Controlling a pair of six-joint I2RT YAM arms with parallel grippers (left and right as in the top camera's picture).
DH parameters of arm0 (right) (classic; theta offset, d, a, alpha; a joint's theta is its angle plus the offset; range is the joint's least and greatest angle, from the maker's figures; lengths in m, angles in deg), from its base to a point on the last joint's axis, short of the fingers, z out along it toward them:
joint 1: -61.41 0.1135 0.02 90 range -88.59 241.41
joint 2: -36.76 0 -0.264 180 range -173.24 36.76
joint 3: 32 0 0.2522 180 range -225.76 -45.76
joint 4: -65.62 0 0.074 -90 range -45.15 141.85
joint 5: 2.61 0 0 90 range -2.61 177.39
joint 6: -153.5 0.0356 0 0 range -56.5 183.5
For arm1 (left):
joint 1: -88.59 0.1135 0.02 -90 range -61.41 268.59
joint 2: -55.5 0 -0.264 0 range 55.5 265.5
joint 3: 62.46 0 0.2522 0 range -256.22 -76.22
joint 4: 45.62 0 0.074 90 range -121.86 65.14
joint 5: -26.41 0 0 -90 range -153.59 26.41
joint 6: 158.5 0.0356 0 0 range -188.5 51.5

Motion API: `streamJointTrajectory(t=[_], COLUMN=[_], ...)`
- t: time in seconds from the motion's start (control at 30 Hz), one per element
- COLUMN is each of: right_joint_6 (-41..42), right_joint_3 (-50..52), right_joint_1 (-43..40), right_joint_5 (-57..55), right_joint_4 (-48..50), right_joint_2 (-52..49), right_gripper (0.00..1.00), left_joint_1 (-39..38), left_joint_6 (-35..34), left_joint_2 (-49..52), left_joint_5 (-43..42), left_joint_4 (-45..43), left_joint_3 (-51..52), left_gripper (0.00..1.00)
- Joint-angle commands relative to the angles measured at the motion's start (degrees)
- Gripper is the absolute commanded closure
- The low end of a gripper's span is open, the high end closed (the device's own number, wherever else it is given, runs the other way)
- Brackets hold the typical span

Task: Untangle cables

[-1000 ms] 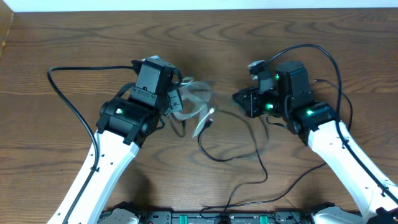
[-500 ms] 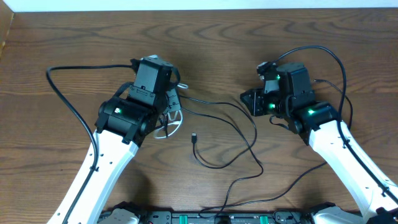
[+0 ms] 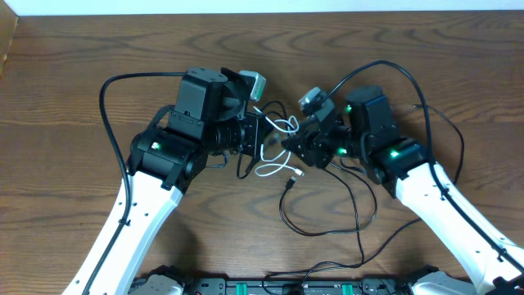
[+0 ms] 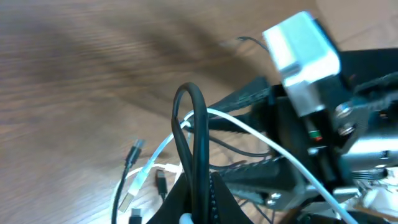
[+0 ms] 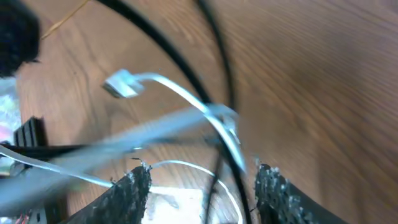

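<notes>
The brown wooden worktop (image 3: 74, 74) carries the left arm (image 3: 155, 164) and right arm (image 3: 409, 164), both leaning in toward its middle. The left claw (image 4: 194, 196) is clenched on the black cable (image 3: 295, 221) (a loop of it stands up from the tips). The right claw (image 5: 202, 183) is released, cords running loose between its spread fingers. The short white cable (image 3: 274, 170) lies looped between the two claws.
</notes>
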Motion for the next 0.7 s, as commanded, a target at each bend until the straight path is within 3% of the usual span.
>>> streamJointTrajectory(t=[0.0,0.07,0.17,0.33,0.67], right_joint_6=[-2.80,-2.80,-2.78,-2.27,-2.27], right_joint_3=[-0.15,-0.15,-0.15,-0.15,-0.15], right_joint_1=[0.87,0.87,0.87,0.87,0.85], right_joint_5=[0.98,0.48,-0.22,-0.17,-1.42], right_joint_4=[0.68,1.03,1.31,0.70,-4.90], right_joint_2=[0.04,0.04,0.04,0.04,0.04], right_gripper=[0.56,0.78,0.98,0.99,0.99], left_joint_1=[0.13,0.13,0.09,0.09,0.09], left_joint_6=[1.68,1.68,1.70,1.49,-12.28], left_joint_2=[-0.13,-0.13,-0.13,-0.13,-0.13], left_joint_5=[-6.27,-8.04,-8.11,-0.31,17.92], left_joint_4=[-0.63,-0.72,-0.68,-0.83,-0.61], left_joint_3=[-0.61,-0.61,-0.61,-0.61,-0.61], left_gripper=[0.92,0.92,0.92,0.92,0.92])
